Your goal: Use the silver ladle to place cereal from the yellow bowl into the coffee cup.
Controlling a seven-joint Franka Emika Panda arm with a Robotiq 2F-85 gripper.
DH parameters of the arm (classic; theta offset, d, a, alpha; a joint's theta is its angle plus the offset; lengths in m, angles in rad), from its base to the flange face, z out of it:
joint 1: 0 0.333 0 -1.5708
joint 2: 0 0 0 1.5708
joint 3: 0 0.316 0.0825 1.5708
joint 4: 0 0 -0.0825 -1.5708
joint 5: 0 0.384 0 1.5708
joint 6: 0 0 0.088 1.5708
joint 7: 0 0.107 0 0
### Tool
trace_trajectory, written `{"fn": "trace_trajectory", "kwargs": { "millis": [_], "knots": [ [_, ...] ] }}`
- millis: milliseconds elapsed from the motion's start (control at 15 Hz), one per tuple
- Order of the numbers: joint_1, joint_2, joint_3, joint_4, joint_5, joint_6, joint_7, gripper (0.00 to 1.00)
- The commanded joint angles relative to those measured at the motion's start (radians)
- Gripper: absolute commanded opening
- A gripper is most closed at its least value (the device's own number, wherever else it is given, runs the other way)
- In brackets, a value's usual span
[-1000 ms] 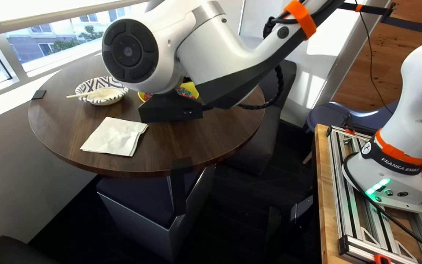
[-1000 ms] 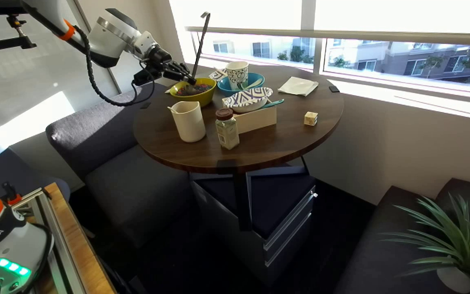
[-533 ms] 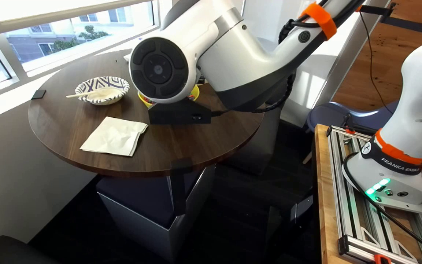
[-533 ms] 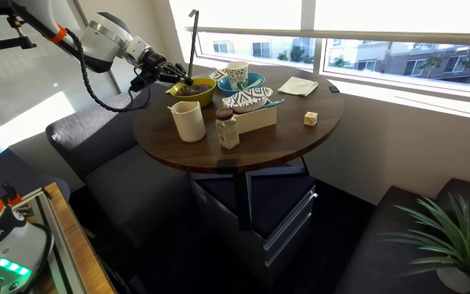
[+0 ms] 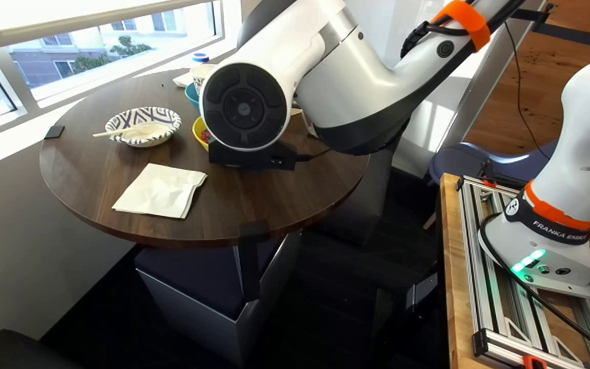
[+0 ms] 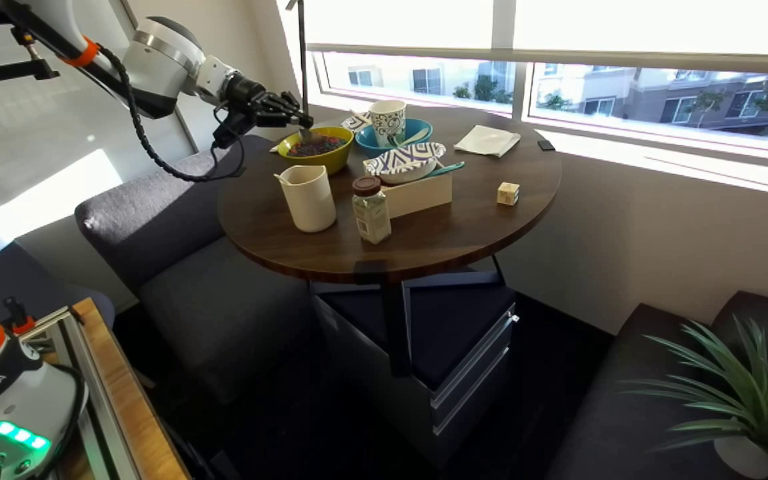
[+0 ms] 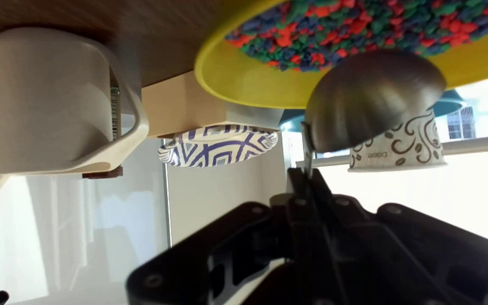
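Hanging scoop-down from the gripper (image 7: pixel 308 173) is the long-handled, shiny silver metal ladle (image 7: pixel 373 99): 2 dark fingertips (image 7: pixel 297 181) pinch its thin handle just above the round scoop. Above the gripper the handle rises nearly upright, so its long axis runs close to vertical. The scoop lies below the fingertips, its mouth facing up with some tilt; whether it carries a load is hidden.

Under the scoop is the cereal (image 7: pixel 354 34), small loose pieces in red, green and dark blue, in the round, plain yellow bowl (image 7: pixel 248 81). I cannot tell if scoop and pieces touch. Scooping seems the step in hand.

The coming move turns on the white, swirl-patterned coffee cup (image 6: pixel 388 125), ahead of the gripper past the yellow bowl and standing inside a round blue bowl (image 6: pixel 365 142). Its rim is the higher, so the ladle probably needs lifting before going forward, handle kept upright against spills. Only 1 white robot arm (image 6: pixel 157 73) is here for it.

Farther out, off to 1 side of the gripper, stands a cream-coloured pitcher (image 6: pixel 309 200).
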Motion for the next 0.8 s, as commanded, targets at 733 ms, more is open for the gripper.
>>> {"fn": "trace_trajectory", "kwargs": {
  "millis": [733],
  "knots": [
    [-0.074, -0.267, 0.060, -0.149, -0.125, -0.084, 0.127, 0.01]
  ]
}}
